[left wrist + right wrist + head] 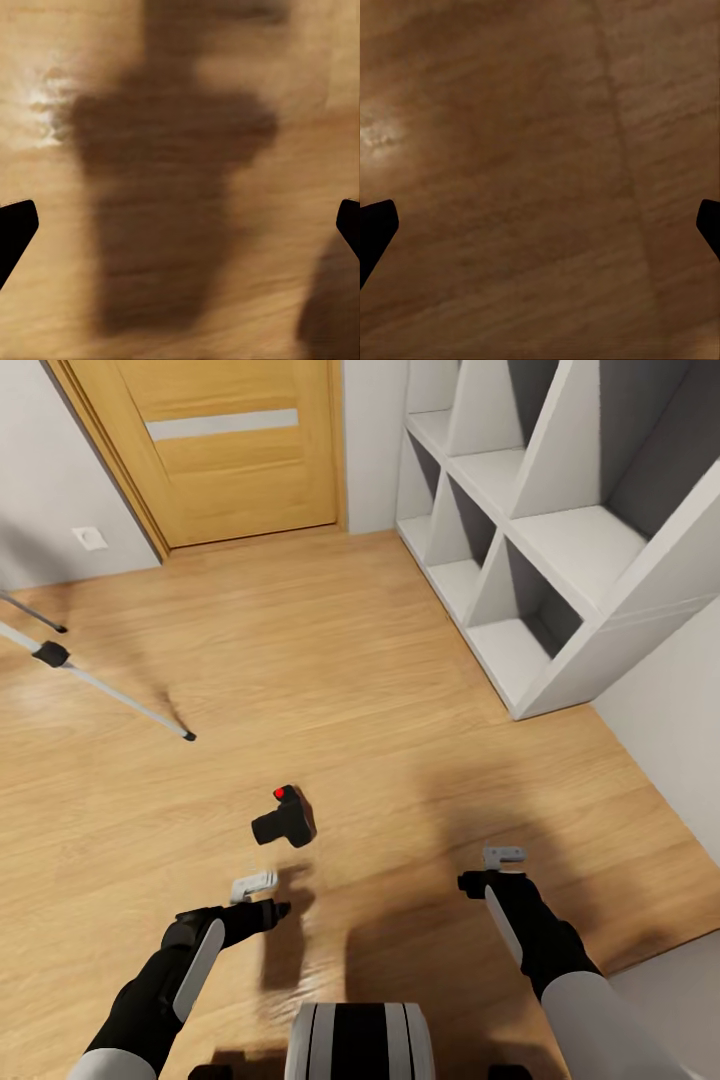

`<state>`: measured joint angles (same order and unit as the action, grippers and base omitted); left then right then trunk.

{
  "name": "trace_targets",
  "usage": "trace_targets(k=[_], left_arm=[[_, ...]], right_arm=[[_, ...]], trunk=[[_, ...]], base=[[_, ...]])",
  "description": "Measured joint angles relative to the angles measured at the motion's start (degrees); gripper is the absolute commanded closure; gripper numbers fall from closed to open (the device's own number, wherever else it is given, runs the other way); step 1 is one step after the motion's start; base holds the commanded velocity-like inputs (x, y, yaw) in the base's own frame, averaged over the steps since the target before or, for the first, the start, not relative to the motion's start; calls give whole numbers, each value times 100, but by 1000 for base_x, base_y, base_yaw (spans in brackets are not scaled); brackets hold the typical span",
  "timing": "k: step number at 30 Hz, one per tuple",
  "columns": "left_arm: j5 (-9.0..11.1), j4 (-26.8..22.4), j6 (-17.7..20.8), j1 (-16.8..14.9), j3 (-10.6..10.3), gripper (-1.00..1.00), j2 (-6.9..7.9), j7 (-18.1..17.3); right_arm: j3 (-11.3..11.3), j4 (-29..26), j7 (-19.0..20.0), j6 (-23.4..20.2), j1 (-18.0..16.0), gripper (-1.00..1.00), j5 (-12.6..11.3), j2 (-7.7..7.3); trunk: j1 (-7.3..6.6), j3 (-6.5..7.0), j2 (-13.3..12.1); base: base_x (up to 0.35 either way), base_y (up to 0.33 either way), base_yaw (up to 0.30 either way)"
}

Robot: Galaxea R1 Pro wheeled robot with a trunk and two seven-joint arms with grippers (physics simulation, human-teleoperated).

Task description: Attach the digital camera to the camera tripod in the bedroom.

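Note:
The digital camera (285, 818), small and black with a red dot on top, lies on the light wood floor (330, 660), lens toward the left. My left gripper (262, 897) hovers just short of it on the near side, open, with only floor and shadow between its fingertips (16, 225). Further right, my right gripper (490, 868) is also open over bare floor, its fingertips (376, 225) wide apart. Two silver-white legs of the camera tripod (110, 695) with black feet reach in from the left edge; its head is out of view.
White cube shelves (560, 550) stand along the right wall. A wooden door (225, 440) is at the back, with a white wall plate (90, 538) to its left. My base (360, 1040) shows at the bottom edge.

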<state>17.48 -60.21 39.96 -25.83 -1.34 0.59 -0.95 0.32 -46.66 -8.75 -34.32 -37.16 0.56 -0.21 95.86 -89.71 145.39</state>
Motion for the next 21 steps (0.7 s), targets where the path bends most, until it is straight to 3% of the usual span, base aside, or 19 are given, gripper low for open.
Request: trace_targets(k=[6, 10, 19, 21], left_arm=[[4, -50, -1, -2, 23, -100, -1, 5], [17, -382, 3, -1, 26, -100, -19, 7], [25, -592, -706, 1, 7, -100, -110, -7], [144, -611, -922, 1, 0, -100, -207, -12]], right_arm=[[0, -2, -1, 5, 0, -100, 0, 3], [0, -2, 0, 6, 0, -100, -1, 0], [0, 6, -9, 9, 0, -100, -6, 14], [0, 6, 2, 9, 0, -100, -8, 14]], trunk=[[15, -133, 8], [26, -222, 13], [49, -421, 26], [54, -465, 28]], base=[[0, 0, 0], [0, 0, 0], [0, 0, 0], [0, 0, 0]])
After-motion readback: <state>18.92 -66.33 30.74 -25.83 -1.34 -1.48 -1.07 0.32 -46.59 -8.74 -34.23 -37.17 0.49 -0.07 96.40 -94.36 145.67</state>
